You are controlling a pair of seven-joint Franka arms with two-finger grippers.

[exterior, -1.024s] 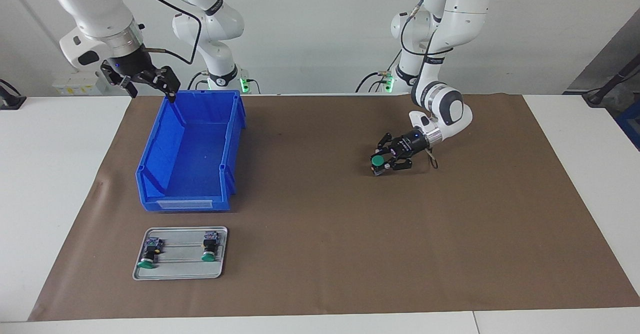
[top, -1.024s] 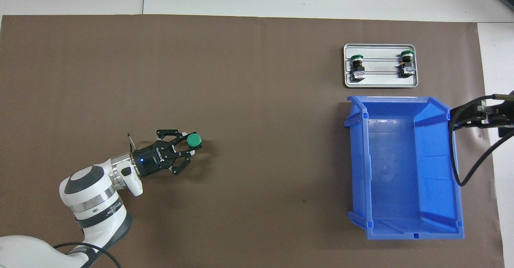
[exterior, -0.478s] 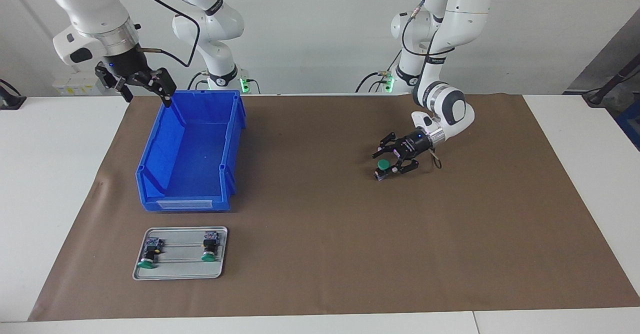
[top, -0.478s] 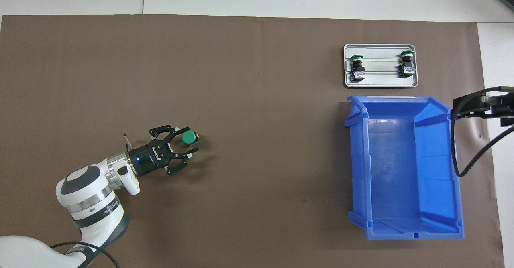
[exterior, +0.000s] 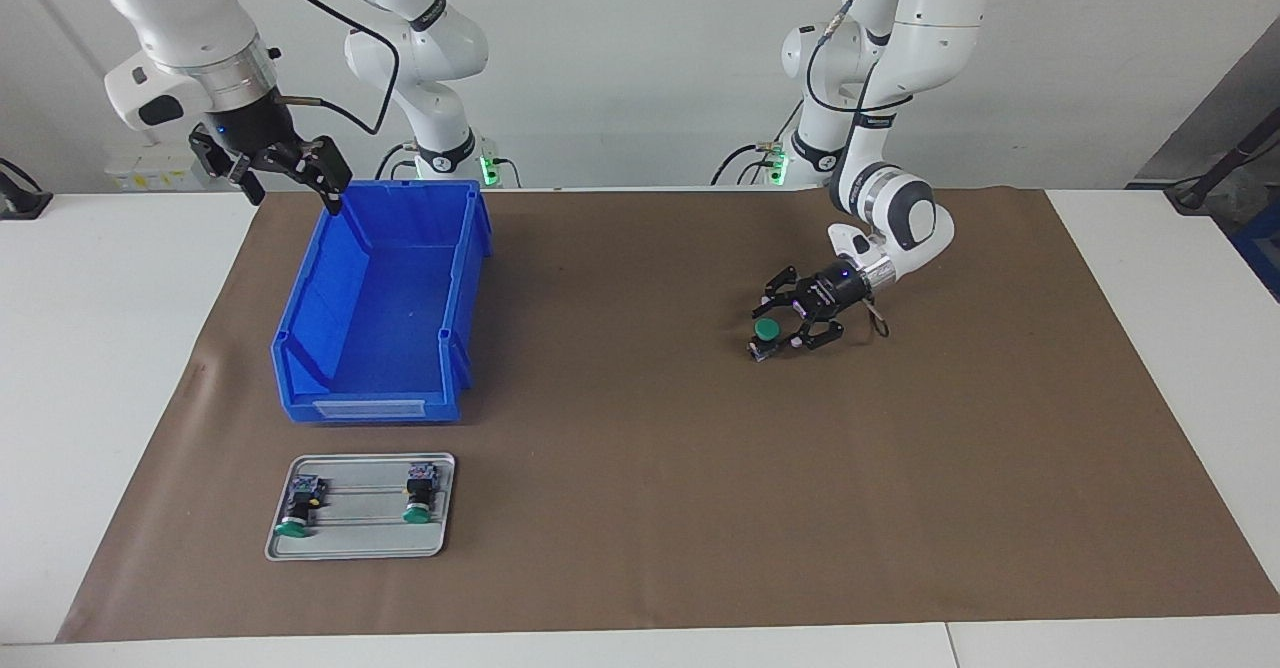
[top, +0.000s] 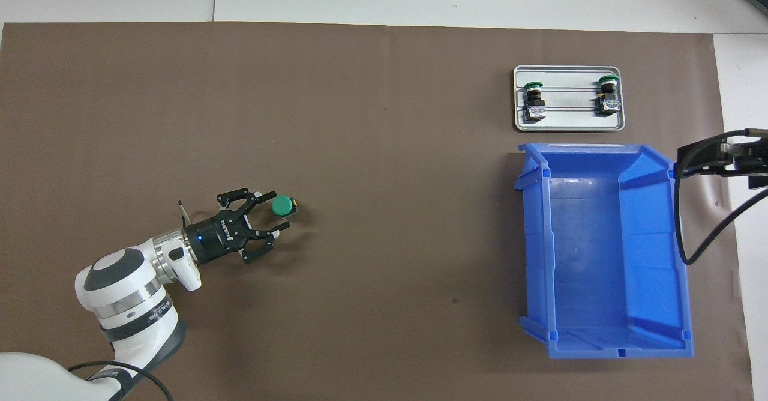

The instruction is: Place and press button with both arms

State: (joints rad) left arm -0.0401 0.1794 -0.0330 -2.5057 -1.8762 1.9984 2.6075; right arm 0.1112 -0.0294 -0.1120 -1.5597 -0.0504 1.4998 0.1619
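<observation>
Standing upright on the mat (exterior: 640, 468), button (top: 282, 206) cap up, left pincer (top: 273, 212) released, right pincer (exterior: 285, 173) spread

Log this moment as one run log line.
left pincer: open beside small green-capped push-button on brown mat | right pincer: open over blue plastic bin's rim

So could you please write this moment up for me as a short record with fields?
button: standing on the brown mat, green cap up, toward the left arm's end
left gripper: open, low around the button, not gripping it
right gripper: open, raised over the bin's outer edge, waiting
bin: blue, nothing in it, toward the right arm's end
tray: farther from the robots than the bin, carrying two green-capped switches
</observation>
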